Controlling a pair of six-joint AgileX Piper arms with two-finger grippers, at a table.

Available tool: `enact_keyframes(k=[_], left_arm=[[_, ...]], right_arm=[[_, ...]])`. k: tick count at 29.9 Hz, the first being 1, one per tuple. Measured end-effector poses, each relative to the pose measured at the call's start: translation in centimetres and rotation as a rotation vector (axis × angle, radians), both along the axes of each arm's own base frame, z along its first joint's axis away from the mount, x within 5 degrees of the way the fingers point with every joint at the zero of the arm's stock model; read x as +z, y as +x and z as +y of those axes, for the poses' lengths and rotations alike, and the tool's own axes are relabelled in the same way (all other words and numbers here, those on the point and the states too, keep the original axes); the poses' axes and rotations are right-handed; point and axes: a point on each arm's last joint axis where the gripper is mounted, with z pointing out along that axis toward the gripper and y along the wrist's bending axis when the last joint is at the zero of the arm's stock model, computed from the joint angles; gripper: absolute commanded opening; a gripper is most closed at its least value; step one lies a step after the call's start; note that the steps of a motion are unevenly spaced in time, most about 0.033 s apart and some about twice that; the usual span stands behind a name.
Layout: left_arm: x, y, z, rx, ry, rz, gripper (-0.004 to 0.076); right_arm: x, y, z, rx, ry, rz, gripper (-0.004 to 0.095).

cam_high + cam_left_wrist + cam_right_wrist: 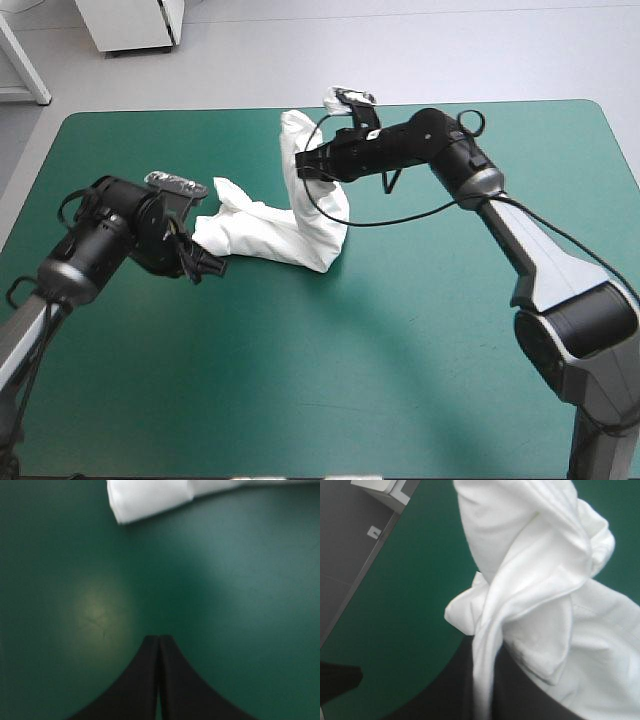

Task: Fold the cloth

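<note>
The white T-shirt (285, 225) is a long rumpled band on the teal-green cover, one end raised toward the far side. My right gripper (303, 162) is shut on the T-shirt and holds that raised end up; in the right wrist view the cloth (540, 580) drapes between and over the black fingers (520, 695). My left gripper (212, 266) hovers at the band's left end, beside it and apart from it. Its fingers (150, 680) meet in one point over bare cover, with a corner of the T-shirt (150, 500) ahead of them.
The table's far edge (330, 107) runs just behind the raised cloth. A white cabinet (130, 22) stands on the floor beyond it. Open cover (330, 380) stretches toward the front.
</note>
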Motion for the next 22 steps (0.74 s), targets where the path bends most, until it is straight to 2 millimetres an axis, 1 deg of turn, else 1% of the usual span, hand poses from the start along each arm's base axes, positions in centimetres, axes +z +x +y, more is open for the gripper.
enact_keyframes(k=[1, 2, 4, 5, 8, 10, 12, 15, 16, 19, 22], left_arm=[[-0.2, -0.8, 0.3, 0.007, 0.001, 0.006, -0.0009], [-0.6, -1.8, 0.7, 0.015, 0.002, 0.016, -0.0009], [-1.2, -3.3, 1.2, 0.026, 0.004, 0.03, -0.0009], [-1.6, -4.0, 1.5, 0.031, 0.007, 0.04, -0.0009], [-2.9, -5.5, 2.0, 0.037, 0.017, 0.072, -0.0009], [-3.7, -6.1, 2.3, 0.036, 0.02, 0.082, -0.0009], [-4.3, -6.5, 2.4, 0.035, 0.026, 0.097, -0.0009], [-4.7, -6.7, 2.5, 0.036, 0.03, 0.109, -0.0009], [-4.8, -6.7, 2.5, 0.036, 0.031, 0.11, -0.0009], [-4.8, -6.8, 2.5, 0.036, 0.031, 0.11, -0.0009], [-4.8, -6.8, 2.5, 0.035, 0.029, 0.105, -0.0009]], right_arm=[[-0.1, 0.2, 0.9, 0.013, 0.007, -0.001, 0.0044], [-0.4, 0.5, 2.1, 0.032, 0.013, -0.002, 0.0107], [-0.6, 0.9, 4.1, 0.07, 0.029, -0.009, 0.0284], [-1.0, 1.0, 5.1, 0.093, 0.036, -0.005, 0.0386], [-2.3, 1.0, 7.9, 0.163, 0.054, 0.018, 0.0639], [-3.3, 0.9, 9.2, 0.202, 0.046, 0.032, 0.0714], [-3.6, 0.5, 10.1, 0.233, 0.042, 0.042, 0.0702], [-3.1, 0.0, 10.3, 0.249, 0.041, 0.066, 0.0651], [-2.8, 0.1, 10.0, 0.241, 0.035, 0.074, 0.0639], [-2.2, 0.4, 8.4, 0.194, -0.057, 0.079, 0.0629], [-2.1, 0.7, 6.2, 0.129, -0.203, 0.104, 0.0629]])
